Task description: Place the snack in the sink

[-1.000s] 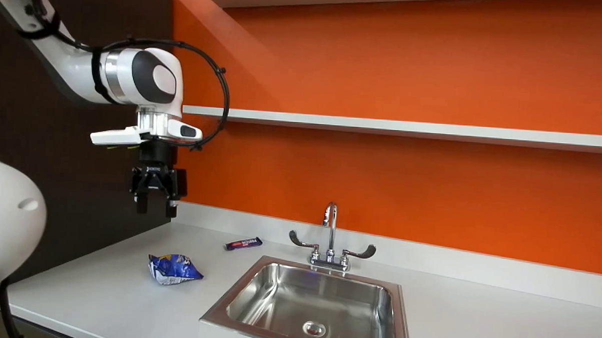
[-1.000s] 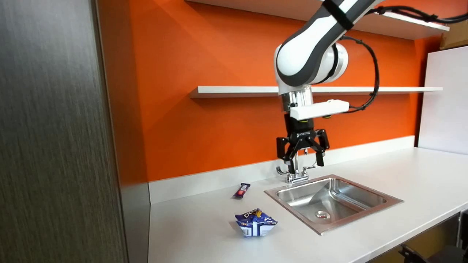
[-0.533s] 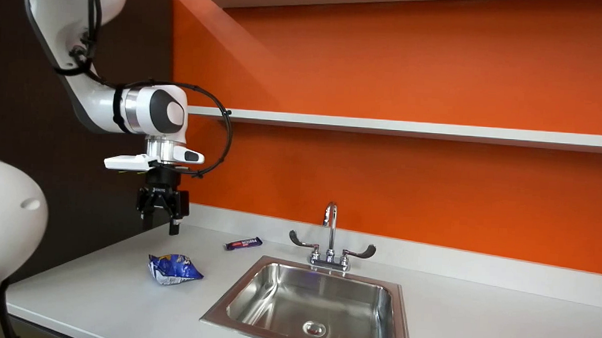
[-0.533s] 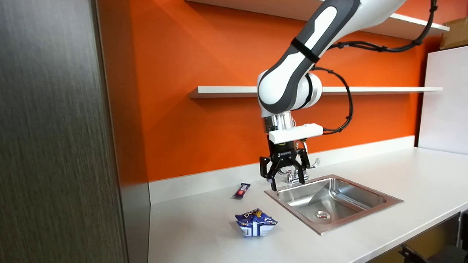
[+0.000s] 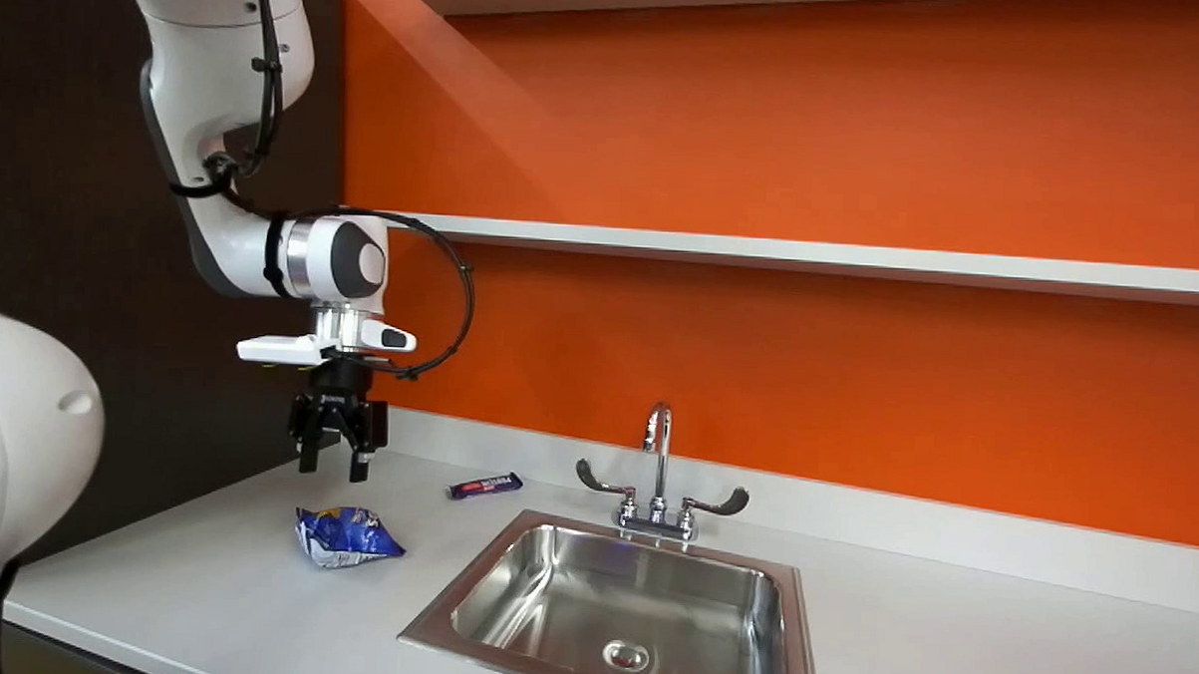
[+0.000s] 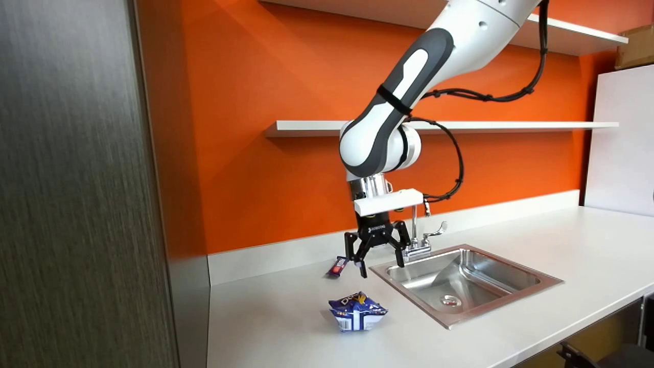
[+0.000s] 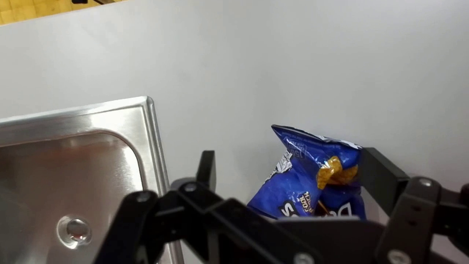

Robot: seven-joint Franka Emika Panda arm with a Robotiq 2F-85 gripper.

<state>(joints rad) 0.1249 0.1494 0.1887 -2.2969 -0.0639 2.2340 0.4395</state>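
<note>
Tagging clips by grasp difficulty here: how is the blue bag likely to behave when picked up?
The bag will likely crumple rather than stay stiff, since its surface is creased and folded. Its glossy highlights suggest a film that may be slippery. It seems unlikely to roll, given its uneven, pointed shape.

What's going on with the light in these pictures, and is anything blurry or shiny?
In the wrist view, bright glare on the rim of the sink; the nearest black parts of the gripper look soft, while lettering on the chip bag looks crisper. In both exterior views, the orange wall is darker beneath the lower white shelf, and the sink's metal shows bright reflections.
</note>
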